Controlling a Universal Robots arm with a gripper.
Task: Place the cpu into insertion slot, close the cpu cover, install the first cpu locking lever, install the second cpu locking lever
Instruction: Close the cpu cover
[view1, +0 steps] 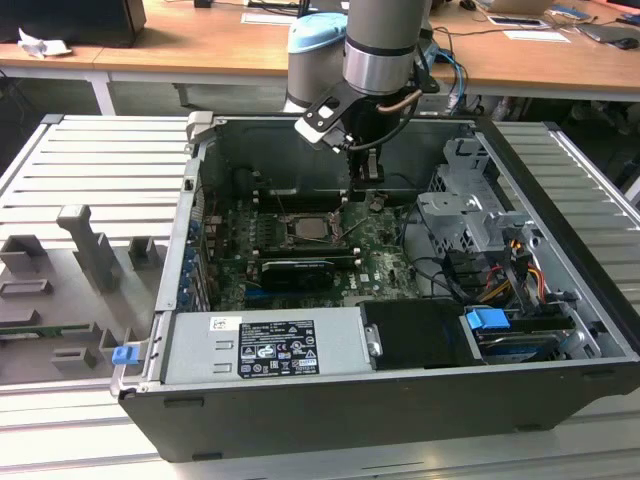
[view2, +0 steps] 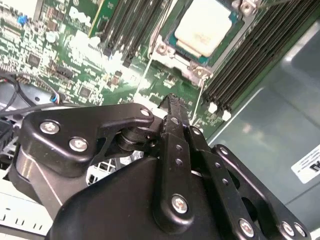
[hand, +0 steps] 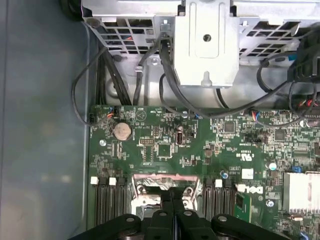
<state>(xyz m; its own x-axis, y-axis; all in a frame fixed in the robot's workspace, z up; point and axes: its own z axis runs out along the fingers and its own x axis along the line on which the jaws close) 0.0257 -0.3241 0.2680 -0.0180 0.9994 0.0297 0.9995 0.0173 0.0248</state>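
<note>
**Item: open computer case on ribbed metal worktop.**

- Claw: hangs from the arm inside the case, above the green circuit board, just to the exterior view's right of the socket. In both wrist views the fingers lie pressed together, closed, with nothing seen between them.
- Insertion slot: its silvery rim is partly covered in the first wrist view by the claw's fingers and cut off by the picture's edge. In the exterior view it reads as a small square among the black memory slots.
- Cpu: pale beige square seated flat in the slot. It is plain in the second wrist view, where the picture's edge cuts off its far side. In the first wrist view the fingers hide it.
- Cpu cover: silvery frame lying around the cpu, apparently down. Whether it is latched cannot be told.
- Second wrist view: claw body and linkage hide much of the board nearest the camera.
- First wrist view: metal drive cage, black cables and a coin cell, which the exterior view does not resolve.
- Exterior view: grey labelled box along the case's near wall.
</note>
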